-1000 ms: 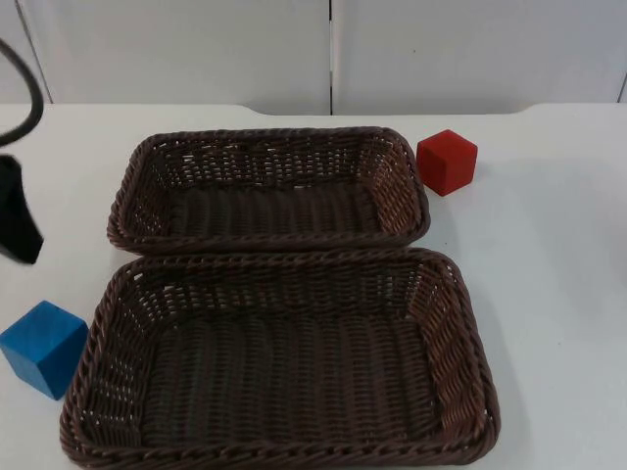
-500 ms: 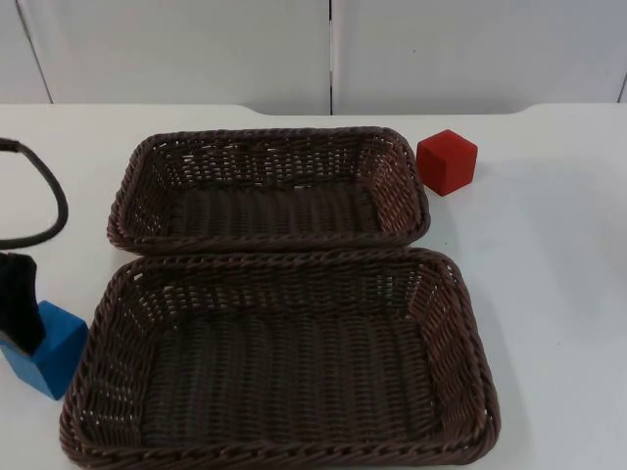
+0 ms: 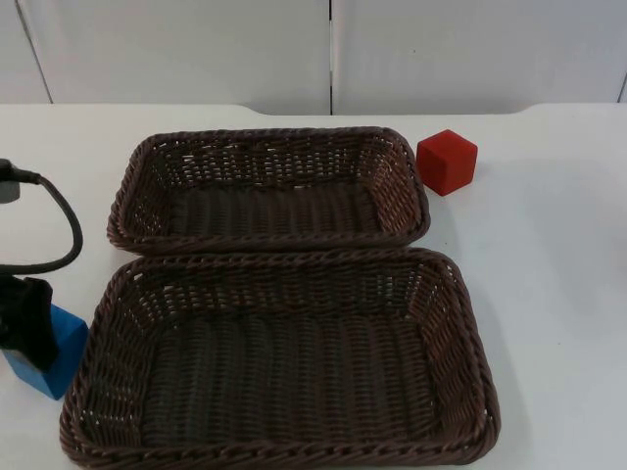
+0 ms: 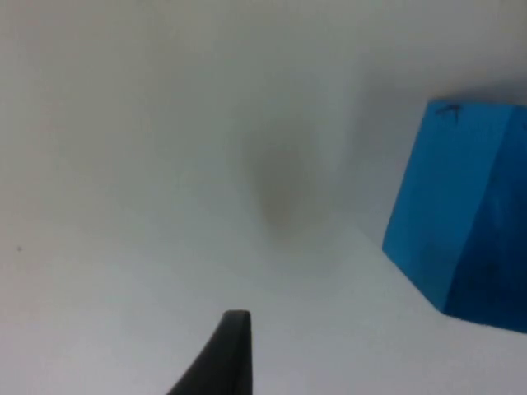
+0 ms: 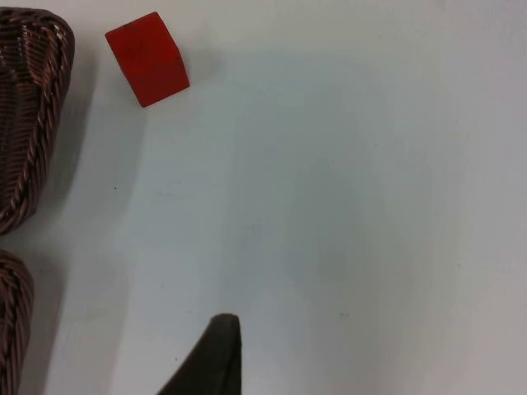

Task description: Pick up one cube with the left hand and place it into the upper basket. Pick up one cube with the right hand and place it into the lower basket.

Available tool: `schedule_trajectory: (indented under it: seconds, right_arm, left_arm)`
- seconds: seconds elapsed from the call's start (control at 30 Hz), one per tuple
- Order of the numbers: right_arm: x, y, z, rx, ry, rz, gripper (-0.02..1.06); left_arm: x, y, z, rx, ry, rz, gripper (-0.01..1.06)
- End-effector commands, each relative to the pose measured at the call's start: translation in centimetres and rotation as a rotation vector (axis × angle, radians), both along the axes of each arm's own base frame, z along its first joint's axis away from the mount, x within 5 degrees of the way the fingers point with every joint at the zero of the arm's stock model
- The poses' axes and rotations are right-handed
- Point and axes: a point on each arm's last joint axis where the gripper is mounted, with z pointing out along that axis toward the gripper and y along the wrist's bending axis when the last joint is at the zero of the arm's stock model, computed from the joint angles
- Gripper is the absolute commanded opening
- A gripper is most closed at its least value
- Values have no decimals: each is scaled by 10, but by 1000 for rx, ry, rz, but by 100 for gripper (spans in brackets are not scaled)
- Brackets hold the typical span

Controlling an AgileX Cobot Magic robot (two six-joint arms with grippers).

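Landmark: lower basket [image 3: 279, 357], brown wicker, sitting on the white table [image 3: 549, 294]. Upper basket [image 3: 269, 186] lies just beyond it on the far side, long rims nearly touching; both hold nothing. Blue cube [image 3: 51, 354] rests on the table just off the lower basket's left short end, close to the rim but apart from it. Left gripper [image 3: 27, 323] is down at that cube, a black finger over the cube's left part in the top view, on the side away from the basket. Cannot tell whether its fingers are spread or pressed on the cube. Left wrist view shows the blue cube [image 4: 461, 214] close by, standing on the white surface, one black fingertip [image 4: 222, 358] off to its side with bare table between. Red cube [image 3: 447, 162] sits on the table beyond the lower basket's far right corner, just beside the upper basket's right short end, not touching it. Right wrist view looks onto the red cube [image 5: 147, 58] from well apart, beside the wicker rim of the upper basket [image 5: 29, 115]; right arm waits, and I cannot tell how its gripper stands.
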Motion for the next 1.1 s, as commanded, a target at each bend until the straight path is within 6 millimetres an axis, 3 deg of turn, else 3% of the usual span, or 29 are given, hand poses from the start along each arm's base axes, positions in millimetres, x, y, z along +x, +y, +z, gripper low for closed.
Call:
schedule_trajectory:
  seconds: [0.0,0.87,0.93,1.03,1.07]
  right_arm:
    - [1,0,2,-3,-13,4,105]
    - [2,-1,3,-11,-39,5,105]
    - [2,-1,3,-13,-39,7,105]
    - [2,-1,3,-13,-39,7,105]
    - [2,-1,3,-13,-39,7,105]
  left_arm:
    - [2,1,-2,-1,-24,-1,105]
    - [11,-2,-27,-32,-55,-42,105]
    - [12,-2,-27,-28,-65,-38,102]
    - [12,-2,-27,-28,-65,-38,83]
    - [12,-2,-27,-28,-65,-38,83]
